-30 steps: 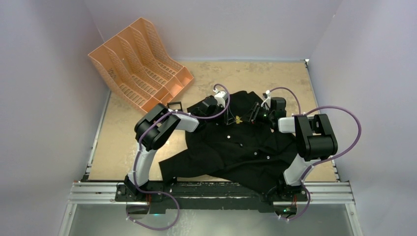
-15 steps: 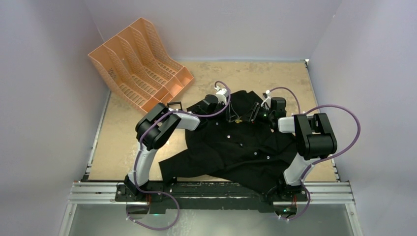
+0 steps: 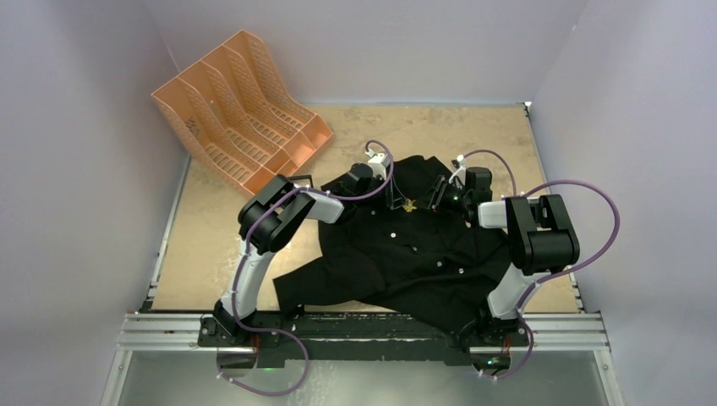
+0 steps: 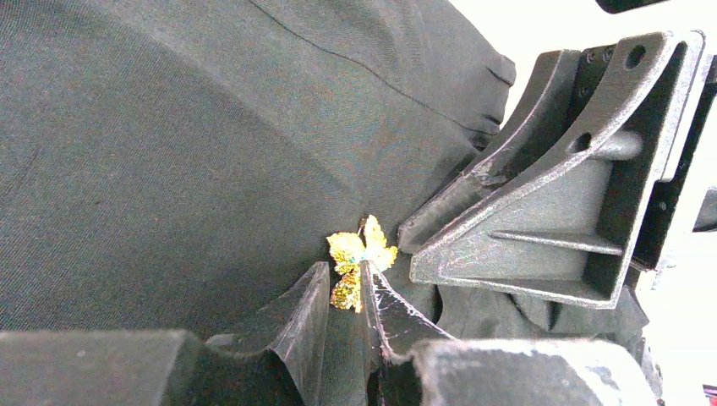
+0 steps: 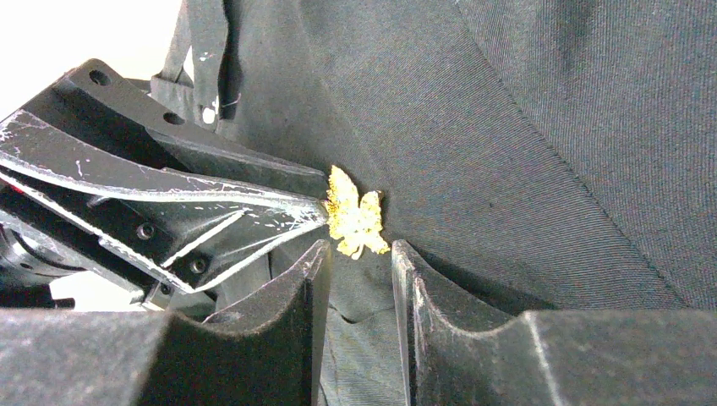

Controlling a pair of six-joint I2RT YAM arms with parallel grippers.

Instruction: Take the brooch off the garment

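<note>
Two arms converge mid-frame on the garment overhead. From your left wrist, the left gripper is part open at the brooch at lower centre — ready to grip. From the right, the right gripper straddles cloth below it, likely anchoring — you cannot tell its grip.

Pale lilac-grey walls close in a tan, mottled table on three sides under soft, even light. An orange mesh file rack sits in the far left corner; a metal rail lines the near edge.
</note>
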